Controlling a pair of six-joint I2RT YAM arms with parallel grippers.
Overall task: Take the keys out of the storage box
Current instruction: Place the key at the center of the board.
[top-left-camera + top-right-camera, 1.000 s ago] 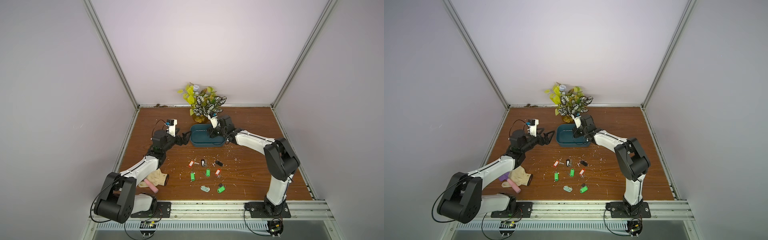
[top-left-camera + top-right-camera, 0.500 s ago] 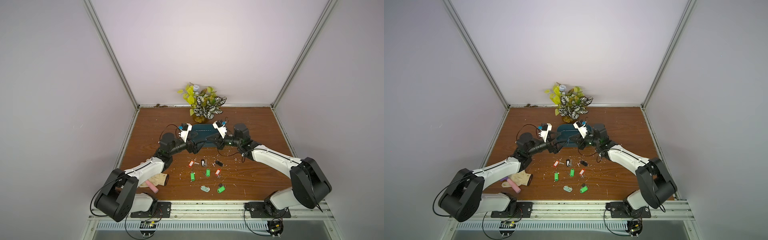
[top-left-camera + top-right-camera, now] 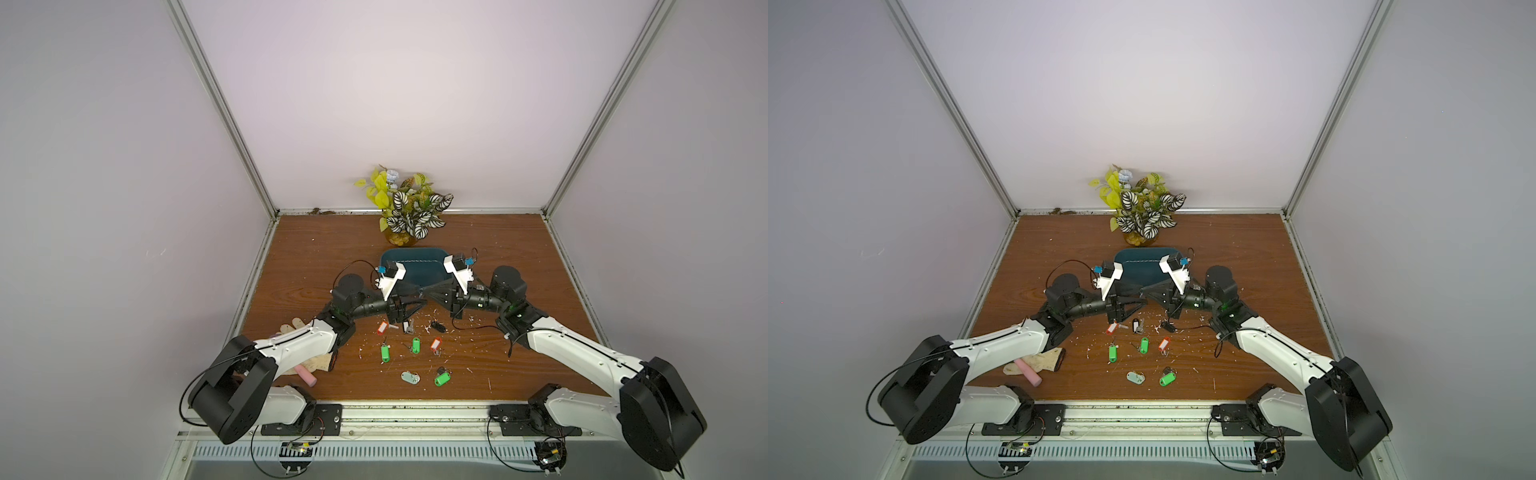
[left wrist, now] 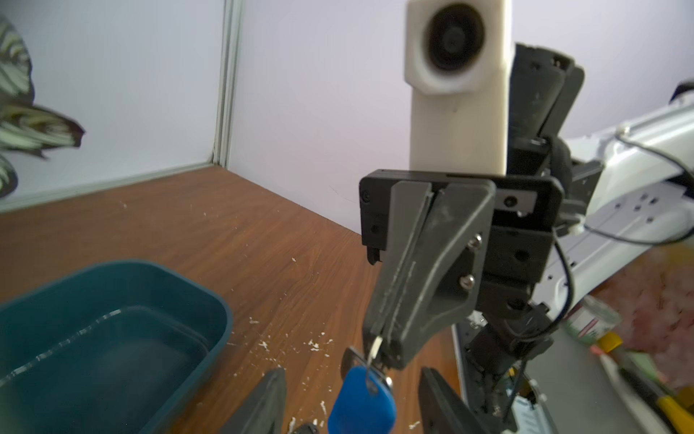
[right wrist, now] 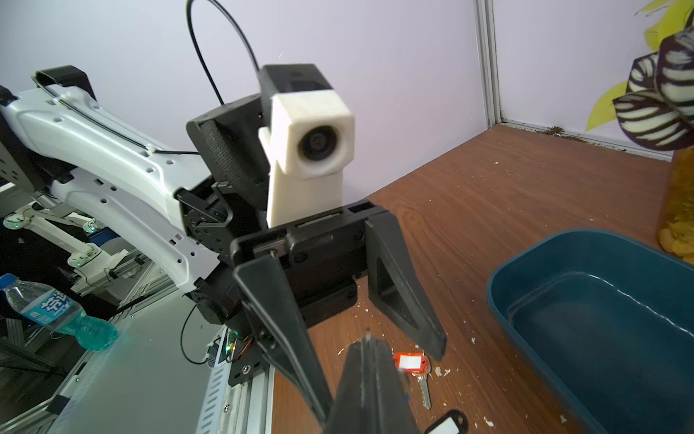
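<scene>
Right gripper (image 4: 379, 347) is clamped on the blue-tagged key (image 4: 362, 404), dangling it beside the apparently empty box (image 4: 221, 312). Left gripper (image 5: 379, 375), fingers spread either side, seems positioned to receive it for placement among the other keys (image 3: 386, 352) on the table (image 3: 498, 257).

Plant (image 3: 409, 208) stood behind storage box (image 3: 415, 250), keys (image 3: 415, 345) lay spread on table (image 3: 519, 257) before the box, glove (image 3: 1042, 360) to their left.

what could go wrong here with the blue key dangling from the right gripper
The right gripper pinches the blue key only by its metal end, so it could slip or swing before the open left gripper grips it. The two grippers sit tip to tip and could collide.
</scene>
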